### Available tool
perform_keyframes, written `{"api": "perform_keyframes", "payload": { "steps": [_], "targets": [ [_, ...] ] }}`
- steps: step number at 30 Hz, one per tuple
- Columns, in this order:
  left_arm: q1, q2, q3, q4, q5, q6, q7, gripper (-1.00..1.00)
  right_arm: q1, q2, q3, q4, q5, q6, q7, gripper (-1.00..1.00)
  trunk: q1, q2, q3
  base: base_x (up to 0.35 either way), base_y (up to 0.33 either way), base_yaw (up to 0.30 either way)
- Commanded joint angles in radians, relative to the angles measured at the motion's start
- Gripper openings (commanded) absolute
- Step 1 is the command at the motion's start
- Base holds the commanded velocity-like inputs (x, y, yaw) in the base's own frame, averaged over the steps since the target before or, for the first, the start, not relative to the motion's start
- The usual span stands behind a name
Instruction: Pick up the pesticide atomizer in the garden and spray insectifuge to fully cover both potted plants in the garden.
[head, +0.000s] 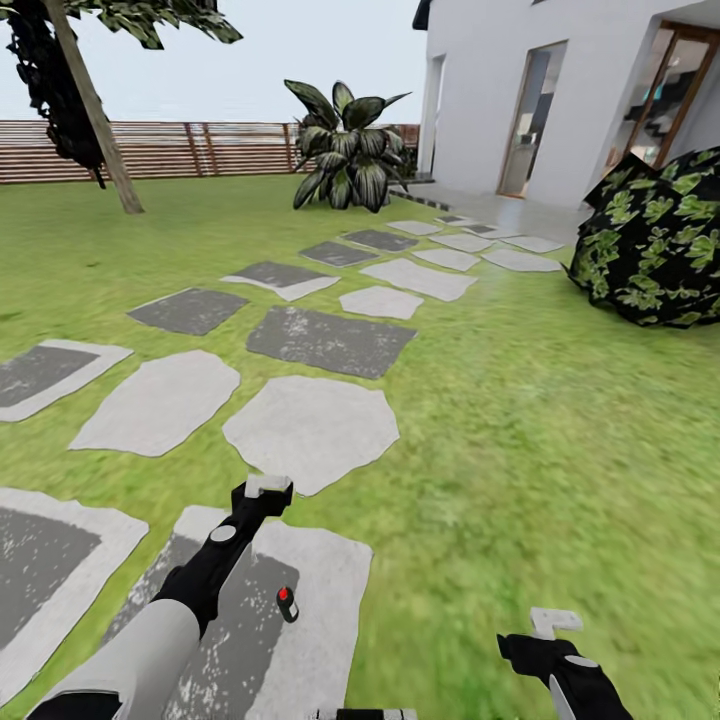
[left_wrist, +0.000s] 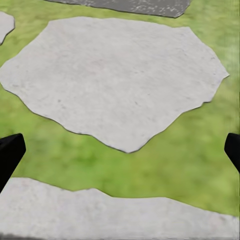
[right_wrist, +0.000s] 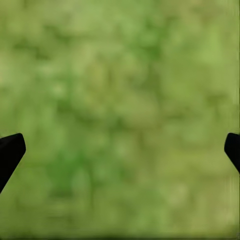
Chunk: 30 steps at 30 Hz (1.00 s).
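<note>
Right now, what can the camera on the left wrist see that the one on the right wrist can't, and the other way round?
The left wrist view alone shows pale stepping stones: a large one ahead and another's edge nearer, with a dark slab beyond. The right wrist view alone offers nothing extra, just blurred lawn. Both share green grass and two black fingertips at the picture's sides, so both sets of jaws stand wide apart, holding nothing.

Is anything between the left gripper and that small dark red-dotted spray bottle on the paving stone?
Nothing visible. The small dark red-dotted spray bottle sits on the grey paving stone beside the left arm; the open left gripper hangs beyond it.
</note>
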Motion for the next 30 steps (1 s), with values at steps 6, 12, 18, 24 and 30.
{"api": "perform_keyframes", "payload": {
  "steps": [6,12,18,24,30],
  "targets": [
    [-0.001,0.0,0.001,0.0,-0.006,-0.003,-0.001,1.0,0.0,0.0,0.0,-0.001,0.0,0.005,0.0,1.0,0.002,-0.002,-0.034,0.0,0.0,0.0],
    [-0.001,0.0,0.001,0.0,-0.006,-0.003,-0.001,1.0,0.0,0.0,0.0,-0.001,0.0,0.005,0.0,1.0,0.005,-0.003,-0.066,0.0,0.0,0.0],
    [-0.001,0.0,0.001,0.001,-0.006,-0.003,-0.001,1.0,0.0,0.0,0.0,-0.001,0.0,0.005,0.001,1.0,0.008,-0.005,-0.099,0.0,0.0,0.0],
    [-0.001,0.0,0.001,0.001,-0.006,-0.004,-0.001,1.0,0.0,0.0,0.0,-0.001,0.0,0.005,0.0,1.0,0.011,-0.006,-0.131,0.0,0.0,0.0],
    [0.002,0.0,0.001,0.0,-0.007,-0.004,-0.001,1.0,0.0,0.0,0.0,-0.002,0.0,0.005,0.0,1.0,0.012,-0.007,-0.149,0.0,0.0,0.0]
  ]
}}
